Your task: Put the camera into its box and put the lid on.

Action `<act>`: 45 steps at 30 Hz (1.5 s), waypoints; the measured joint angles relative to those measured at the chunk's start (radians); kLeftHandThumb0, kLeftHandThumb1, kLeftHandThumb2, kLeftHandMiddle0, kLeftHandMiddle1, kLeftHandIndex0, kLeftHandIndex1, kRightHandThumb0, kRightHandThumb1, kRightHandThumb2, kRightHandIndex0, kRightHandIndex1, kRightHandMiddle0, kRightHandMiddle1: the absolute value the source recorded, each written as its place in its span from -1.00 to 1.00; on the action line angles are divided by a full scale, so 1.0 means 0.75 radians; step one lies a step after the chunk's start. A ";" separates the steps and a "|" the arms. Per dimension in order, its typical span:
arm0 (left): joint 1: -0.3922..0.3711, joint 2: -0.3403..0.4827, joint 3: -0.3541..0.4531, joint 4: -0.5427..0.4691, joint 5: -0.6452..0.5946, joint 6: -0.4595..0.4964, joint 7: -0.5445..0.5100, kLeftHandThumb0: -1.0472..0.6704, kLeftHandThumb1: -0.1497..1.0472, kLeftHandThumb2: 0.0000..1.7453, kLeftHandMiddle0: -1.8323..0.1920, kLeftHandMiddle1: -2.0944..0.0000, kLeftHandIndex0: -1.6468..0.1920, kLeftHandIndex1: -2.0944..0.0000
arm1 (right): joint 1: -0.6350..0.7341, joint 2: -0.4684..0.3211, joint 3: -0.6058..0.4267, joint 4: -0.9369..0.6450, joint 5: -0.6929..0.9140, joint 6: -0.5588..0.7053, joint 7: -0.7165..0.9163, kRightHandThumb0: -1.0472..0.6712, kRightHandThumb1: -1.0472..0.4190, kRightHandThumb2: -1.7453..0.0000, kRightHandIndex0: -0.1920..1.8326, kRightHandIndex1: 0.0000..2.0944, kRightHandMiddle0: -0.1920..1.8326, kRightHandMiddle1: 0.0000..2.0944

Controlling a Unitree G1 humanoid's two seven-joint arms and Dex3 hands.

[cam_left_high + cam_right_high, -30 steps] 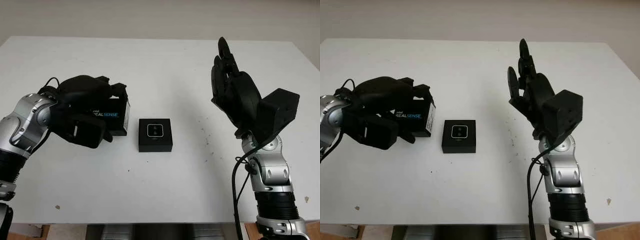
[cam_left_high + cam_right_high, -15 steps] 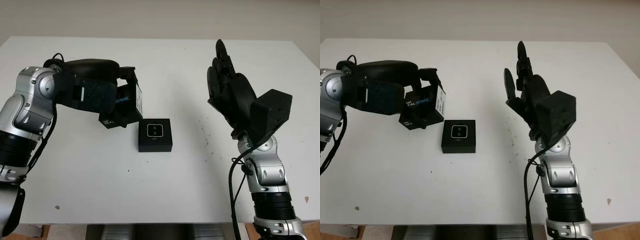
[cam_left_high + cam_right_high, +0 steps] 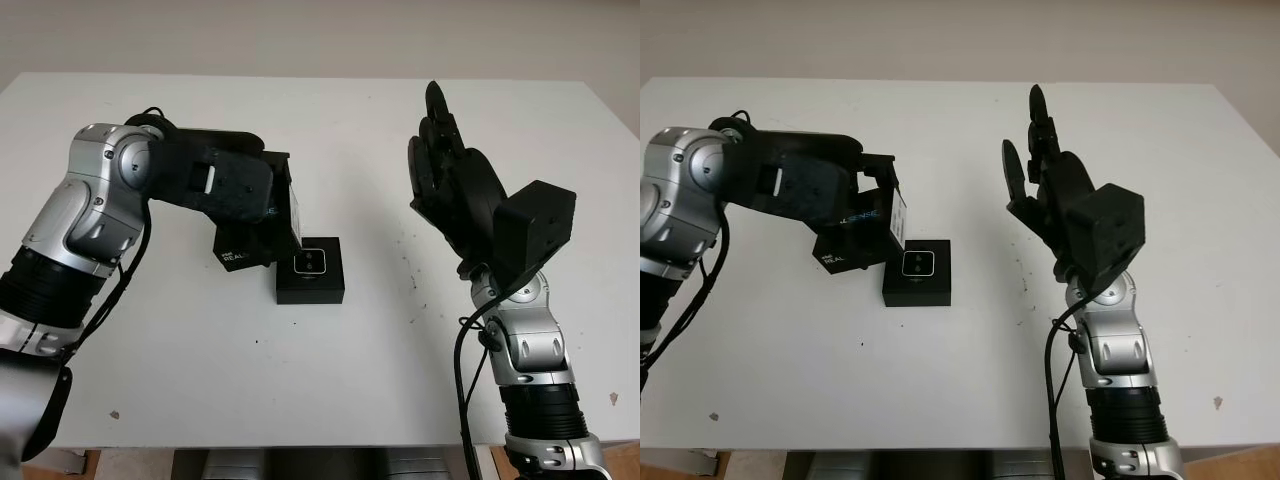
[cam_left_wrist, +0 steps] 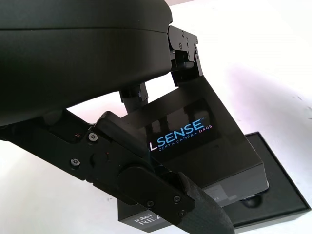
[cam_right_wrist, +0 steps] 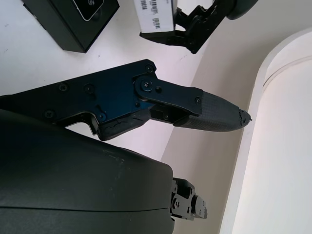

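We take the box (image 3: 311,270) as our landmark: it sits open on the white table (image 3: 340,370), near the middle, and the camera (image 3: 311,262) lies face up inside it. Our left hand (image 3: 235,195) grips the black lid (image 3: 256,233) and holds it tilted in the air, just beside the box on its left, with the lid's lower edge overlapping the box's left rim. We cannot tell whether the two touch. In the left wrist view the fingers (image 4: 161,190) clamp the lid across its printed face. Our right hand (image 3: 455,190) is open, raised above the table well to the right of the box, holding nothing.
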 measured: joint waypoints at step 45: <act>0.009 -0.172 -0.140 -0.012 0.171 0.013 0.083 -0.07 0.88 -0.94 0.13 -1.00 0.68 -0.78 | 0.009 0.056 0.011 -0.028 0.000 0.053 -0.053 -0.71 -1.00 0.27 -0.99 -0.99 -0.99 -0.97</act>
